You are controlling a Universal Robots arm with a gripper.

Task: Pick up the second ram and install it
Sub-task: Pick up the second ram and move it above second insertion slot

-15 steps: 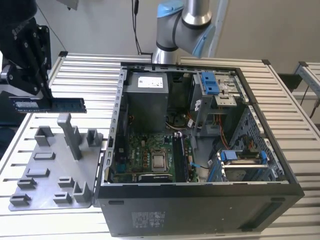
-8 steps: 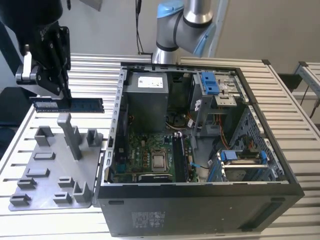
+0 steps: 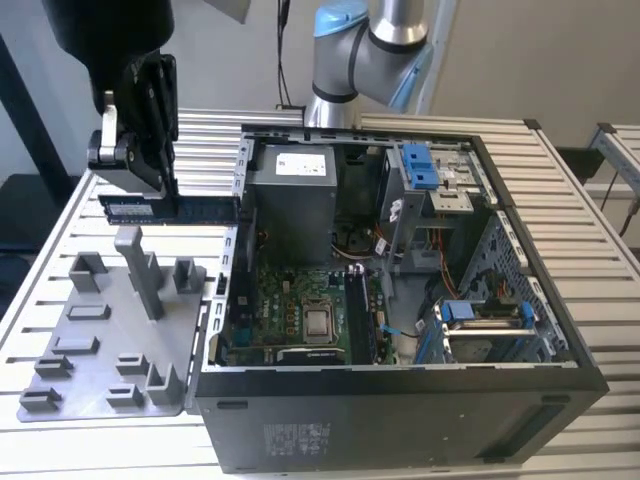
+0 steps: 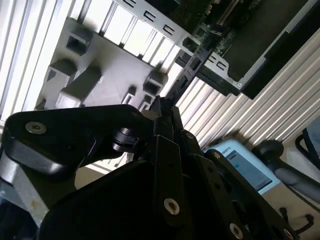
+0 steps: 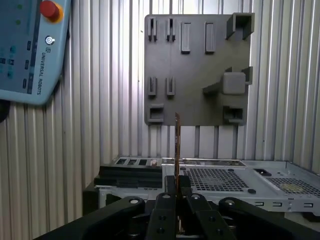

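My hand (image 5: 178, 200) clamps the second ram (image 5: 177, 142), a thin strip seen edge-on. Beyond it lie a computer case (image 5: 230, 181), the grey tray (image 5: 195, 70) and a blue pendant (image 5: 25, 55) on the slatted surface (image 5: 100, 125).

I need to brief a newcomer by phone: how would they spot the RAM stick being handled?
Find the open computer case; on the exterior view's left of it lies a grey tray. At the tray's far edge in that view, the black gripper holds the second ram: a thin dark strip held level, unlike the tray's upright grey blocks.
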